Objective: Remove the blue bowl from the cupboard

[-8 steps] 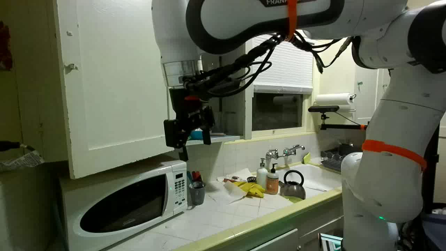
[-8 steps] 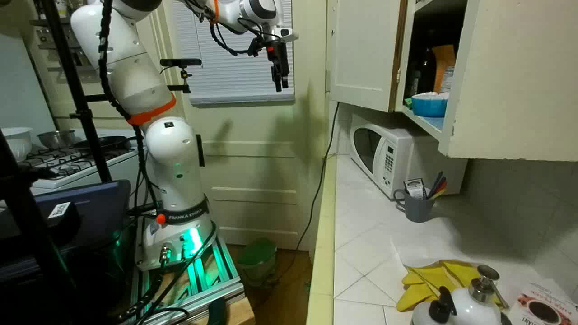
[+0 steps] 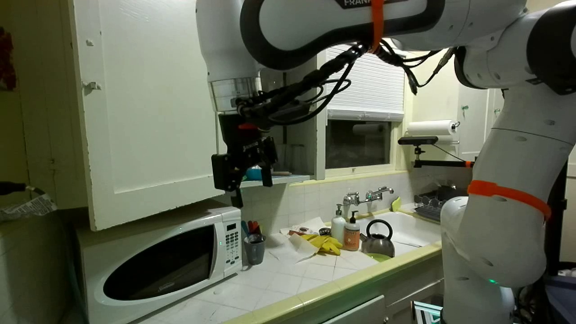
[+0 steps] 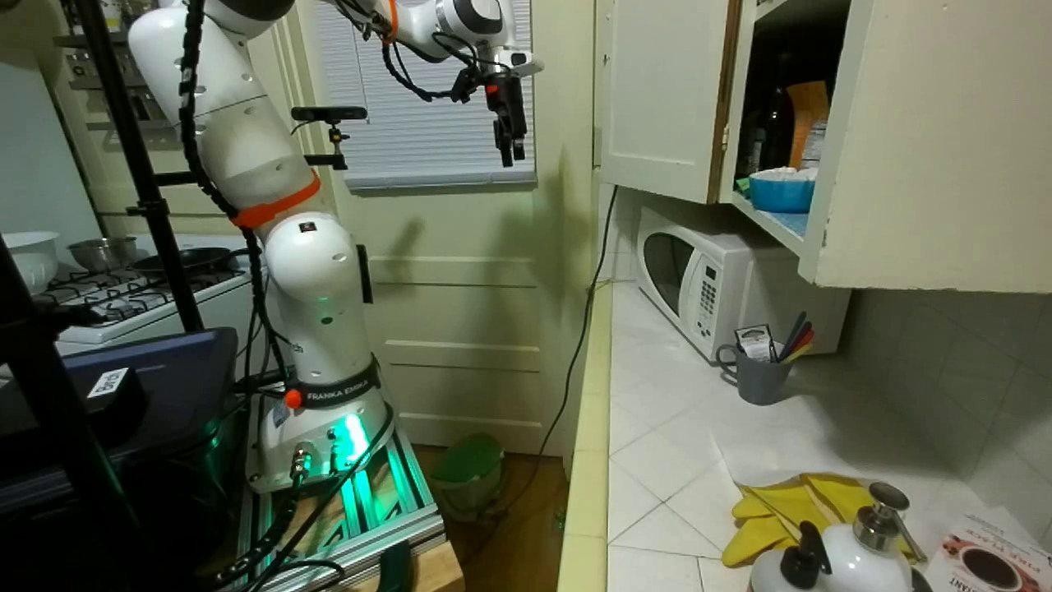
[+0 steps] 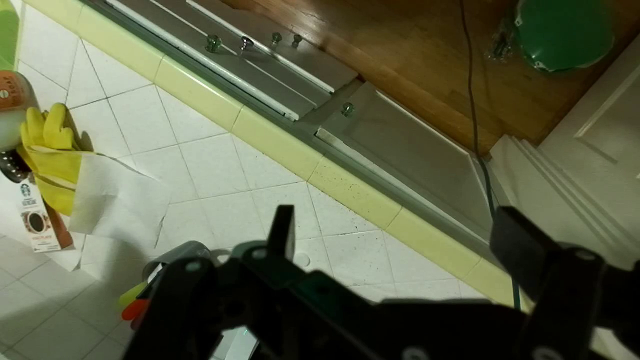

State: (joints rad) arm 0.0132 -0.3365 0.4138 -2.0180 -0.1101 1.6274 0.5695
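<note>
Jaws spread, empty, pointing down outside the cupboard [image 4: 945, 148]; blue bowl [image 4: 782, 194] sits inside, off to one side (not below).

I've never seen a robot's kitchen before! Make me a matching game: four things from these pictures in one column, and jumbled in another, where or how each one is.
Things
1. blue bowl
2. end effector
3. yellow gloves
4. grey mug

Places and states
A. lying beside the pump bottles
B. inside the open cupboard
C. has coloured handles sticking out
D. open, holding nothing

Right pairs: 1-B; 2-D; 3-A; 4-C
</note>
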